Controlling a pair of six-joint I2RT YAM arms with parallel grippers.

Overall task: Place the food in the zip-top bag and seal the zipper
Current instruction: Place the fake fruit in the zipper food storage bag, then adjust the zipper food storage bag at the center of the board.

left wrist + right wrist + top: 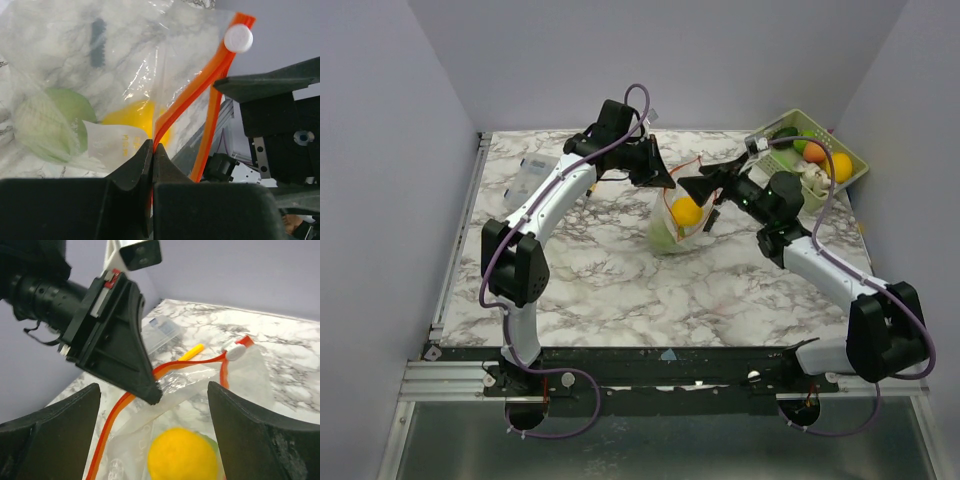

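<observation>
The clear zip-top bag (672, 232) hangs in the middle of the table with its mouth held up. My left gripper (152, 147) is shut on the orange-red zipper (200, 90), well away from its white slider (238, 38). Inside the bag lie a yellow fruit (182, 455) and a pale green piece of food (60, 120). Directly above the bag's mouth my right gripper (154, 387) stands open, with nothing between its fingers and the yellow fruit just beneath them. More food (815, 153) sits in the green basket (855, 178).
The pale green slatted basket stands at the back right corner. A short yellow stick (192, 352) lies on the marble to the left of the bag. A small clear box (532, 175) rests at the back left. The left gripper's fingers (125, 340) hang close in front of my right gripper.
</observation>
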